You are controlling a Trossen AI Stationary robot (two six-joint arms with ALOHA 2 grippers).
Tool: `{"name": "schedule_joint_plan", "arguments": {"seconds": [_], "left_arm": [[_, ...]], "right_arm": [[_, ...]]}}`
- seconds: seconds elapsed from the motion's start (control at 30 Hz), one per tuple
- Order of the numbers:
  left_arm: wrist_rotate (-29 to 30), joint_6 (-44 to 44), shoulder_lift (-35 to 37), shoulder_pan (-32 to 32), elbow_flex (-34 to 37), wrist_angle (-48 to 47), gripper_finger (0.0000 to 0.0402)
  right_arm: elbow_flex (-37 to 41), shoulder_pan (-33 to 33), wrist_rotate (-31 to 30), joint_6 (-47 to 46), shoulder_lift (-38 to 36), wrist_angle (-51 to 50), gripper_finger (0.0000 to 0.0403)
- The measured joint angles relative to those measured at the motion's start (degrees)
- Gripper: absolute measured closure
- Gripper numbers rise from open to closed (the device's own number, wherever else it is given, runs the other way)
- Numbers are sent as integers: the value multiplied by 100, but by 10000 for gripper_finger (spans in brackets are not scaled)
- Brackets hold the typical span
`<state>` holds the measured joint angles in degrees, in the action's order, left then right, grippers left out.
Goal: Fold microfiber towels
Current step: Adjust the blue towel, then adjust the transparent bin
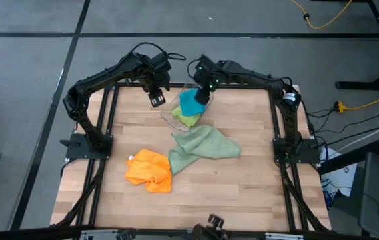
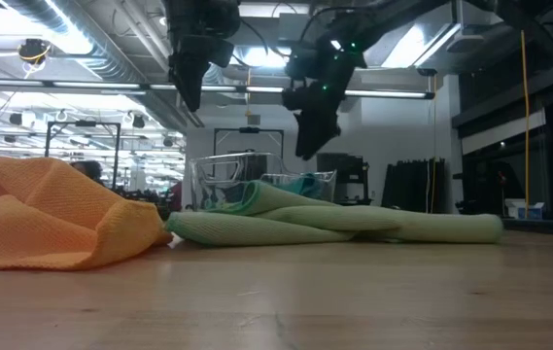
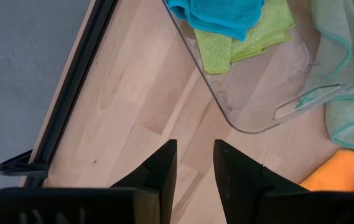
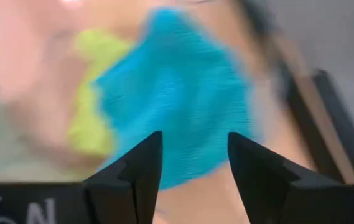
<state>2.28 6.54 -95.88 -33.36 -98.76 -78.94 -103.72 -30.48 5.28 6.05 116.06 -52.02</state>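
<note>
Two of four towels are put away — a blue towel [image 1: 191, 102] lies on top of a lime towel [image 1: 188, 119] inside a clear plastic bin [image 1: 171, 117] at the far middle of the wooden table [image 1: 242, 193]. The blue one sits bunched and not squarely stacked, so how neat its fold is cannot be told. The lime one beneath looks flat and layered.

Two are left, by the look of it. A pale green towel [image 1: 204, 147] sprawls in loose folds at the table's centre, just in front of the bin, one edge reaching the bin's near rim. An orange towel [image 1: 149, 170] lies crumpled beside it, on the left arm's side, the two touching or nearly so.

The right gripper [image 4: 192, 165] hangs just above the blue towel with its fingers apart and nothing between them. The left gripper [image 3: 194, 163] waits over bare wood beside the bin, fingers a narrow gap apart, empty.

All four cloths are soft, finely ribbed microfiber with stitched edges, limp enough to slump wherever they land. The bin is hard, see-through plastic with rounded corners and a cut-out handle — the table, pale jointed planks.
</note>
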Motion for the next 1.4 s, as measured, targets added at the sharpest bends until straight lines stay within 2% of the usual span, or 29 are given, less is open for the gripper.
{"name": "schedule_joint_plan", "arguments": {"seconds": [0.1,0.2,0.4,0.53,0.77,0.9,1.17,1.4], "left_arm": [[0,8,0,0,0,0,305],[0,20,0,0,0,-41,305],[2,-27,0,-65,2,-445,305],[2,-25,0,-87,2,-405,305],[-2,-41,0,-85,2,-328,305],[-3,-41,0,-85,2,-281,305],[2,-36,0,-87,2,-262,305],[0,-34,0,-85,2,-224,305]], "right_arm": [[65,267,459,396,-2,7,228],[293,514,369,470,1,230,234],[976,691,-1129,-237,10,1195,238],[1117,688,-1611,-615,3,1237,238],[1128,662,-1447,-1012,148,946,238],[1128,662,-1052,-963,399,1019,238],[785,669,-1071,-730,571,862,238],[-238,786,-1074,-888,334,-728,238]]}}
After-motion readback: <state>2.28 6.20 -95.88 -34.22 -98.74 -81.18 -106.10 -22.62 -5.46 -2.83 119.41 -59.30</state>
